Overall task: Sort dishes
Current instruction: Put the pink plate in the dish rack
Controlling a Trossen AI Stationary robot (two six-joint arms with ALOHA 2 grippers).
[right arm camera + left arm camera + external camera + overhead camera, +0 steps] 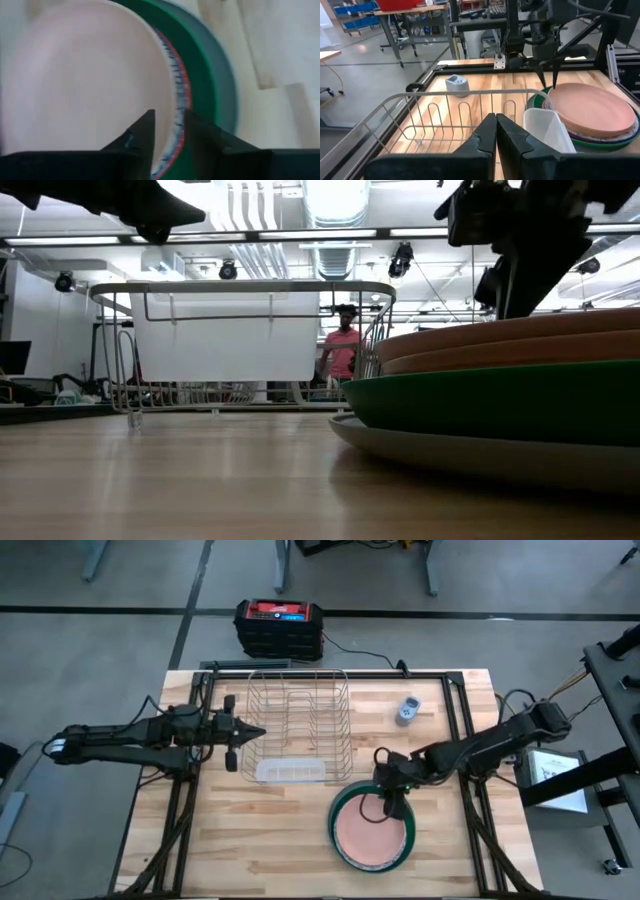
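Plates stacked on the table (pixel 250 840), just right of the wire rack (pixel 297 725): salmon-pink plate (pixel 372 831) on top, green plate (pixel 342 802) below (speckled and red rims between). Right end effector (pixel 386 806) over the pink plate's rim, fingers slightly apart, nothing gripped. Left end effector (pixel 258 732) closed, empty, at the rack's left edge.

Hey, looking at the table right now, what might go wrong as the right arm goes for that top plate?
The right gripper straddles the rim of the pink plate, close above the plates below; it may pinch two.
The stack sits near the rack, so a lifted plate may hit it.
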